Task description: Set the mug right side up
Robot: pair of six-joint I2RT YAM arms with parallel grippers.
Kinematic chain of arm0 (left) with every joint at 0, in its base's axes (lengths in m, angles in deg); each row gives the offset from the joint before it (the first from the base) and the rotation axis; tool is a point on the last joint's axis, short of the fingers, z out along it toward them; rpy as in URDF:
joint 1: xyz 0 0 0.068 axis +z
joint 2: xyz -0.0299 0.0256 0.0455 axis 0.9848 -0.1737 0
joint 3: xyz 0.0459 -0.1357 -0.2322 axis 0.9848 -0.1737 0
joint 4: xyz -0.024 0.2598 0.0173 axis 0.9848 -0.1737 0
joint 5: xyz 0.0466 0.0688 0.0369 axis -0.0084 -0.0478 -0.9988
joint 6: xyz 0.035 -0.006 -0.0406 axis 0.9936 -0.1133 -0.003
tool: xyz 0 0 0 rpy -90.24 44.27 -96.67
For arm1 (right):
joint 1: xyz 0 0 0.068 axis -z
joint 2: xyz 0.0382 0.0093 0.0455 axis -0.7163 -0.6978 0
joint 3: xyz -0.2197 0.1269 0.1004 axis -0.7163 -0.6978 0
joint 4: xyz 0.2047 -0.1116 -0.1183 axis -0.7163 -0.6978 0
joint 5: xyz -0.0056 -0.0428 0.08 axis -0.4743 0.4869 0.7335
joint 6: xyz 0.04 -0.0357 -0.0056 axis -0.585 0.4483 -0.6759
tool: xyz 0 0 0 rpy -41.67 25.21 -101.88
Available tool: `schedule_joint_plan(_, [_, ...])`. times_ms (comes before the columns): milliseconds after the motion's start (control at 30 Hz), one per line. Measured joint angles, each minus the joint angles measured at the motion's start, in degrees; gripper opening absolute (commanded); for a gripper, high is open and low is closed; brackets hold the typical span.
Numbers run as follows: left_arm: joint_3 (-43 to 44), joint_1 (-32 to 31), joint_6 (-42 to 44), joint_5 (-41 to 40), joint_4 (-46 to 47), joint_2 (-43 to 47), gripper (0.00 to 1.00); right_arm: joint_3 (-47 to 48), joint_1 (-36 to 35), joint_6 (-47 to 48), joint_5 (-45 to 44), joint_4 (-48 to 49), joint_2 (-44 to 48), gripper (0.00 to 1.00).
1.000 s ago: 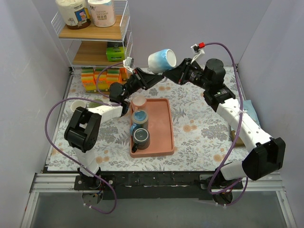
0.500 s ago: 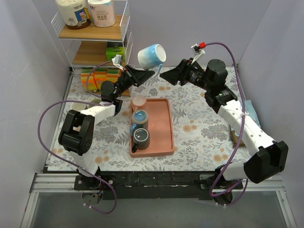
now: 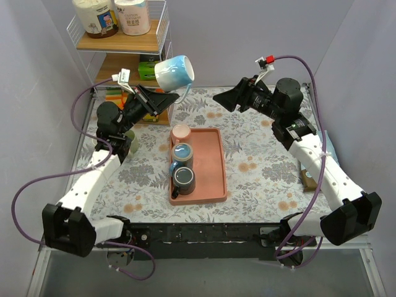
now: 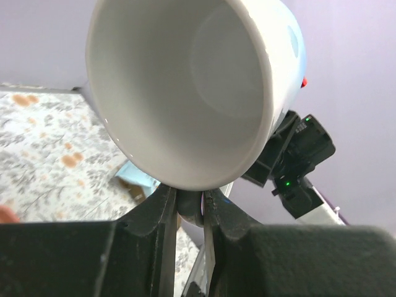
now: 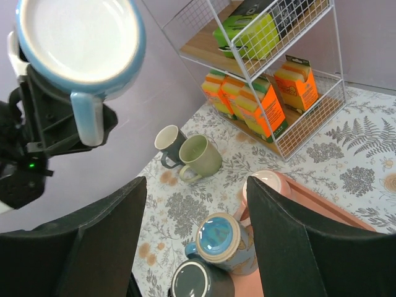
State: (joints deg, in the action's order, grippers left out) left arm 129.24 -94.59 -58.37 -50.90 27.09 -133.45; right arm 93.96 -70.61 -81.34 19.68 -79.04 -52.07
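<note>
A white and light blue mug (image 3: 174,71) hangs in the air in front of the shelf, tipped on its side. My left gripper (image 3: 175,96) is shut on its handle from below. In the left wrist view the mug's white mouth (image 4: 185,86) faces the camera, and the handle sits pinched in my left gripper (image 4: 190,205). The right wrist view shows the mug's base (image 5: 80,49) and its blue handle (image 5: 86,117). My right gripper (image 3: 218,97) stands open to the right of the mug, apart from it. Nothing is between its fingers (image 5: 105,241).
A salmon tray (image 3: 210,179) holds a pink mug (image 3: 180,132), a blue mug (image 3: 182,153) and a dark mug (image 3: 184,177). A green mug (image 5: 201,154) and a dark mug (image 5: 170,141) stand on the table at left. The wire shelf (image 3: 124,55) stands at the back left.
My right gripper has opened and let go of the mug. My left arm has carried the mug by its handle to the left.
</note>
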Motion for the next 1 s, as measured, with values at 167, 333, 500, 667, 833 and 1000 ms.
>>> schedule_joint_plan(167, [-0.2, 2.1, 6.8, -1.7, -15.2, 7.8, 0.00, 0.0, 0.7, 0.2, -0.2, -1.4, 0.0, 0.73])
schedule_joint_plan(333, [-0.8, 5.9, 10.1, -3.9, -24.5, 10.8, 0.00, 0.0, 1.2, 0.2, -0.1, -1.6, 0.0, 0.73])
schedule_joint_plan(500, [-0.4, 8.1, 15.2, -8.8, -36.2, 11.1, 0.00, 0.0, 1.6, 0.2, -0.1, -2.1, 0.0, 0.72])
schedule_joint_plan(667, [-0.4, 10.7, 18.0, -12.2, -45.0, 11.1, 0.00, 0.0, 2.3, 0.2, -0.1, -2.6, 0.0, 0.72])
schedule_joint_plan(833, [0.2, 12.4, 19.8, -15.5, -50.6, 10.4, 0.00, 0.0, 2.9, 0.1, -0.1, -2.6, 0.0, 0.72])
schedule_joint_plan(1000, [2.9, 13.0, 23.2, -18.6, -55.4, 5.8, 0.00, 0.0, 3.3, 0.1, -0.1, -2.7, 0.0, 0.72])
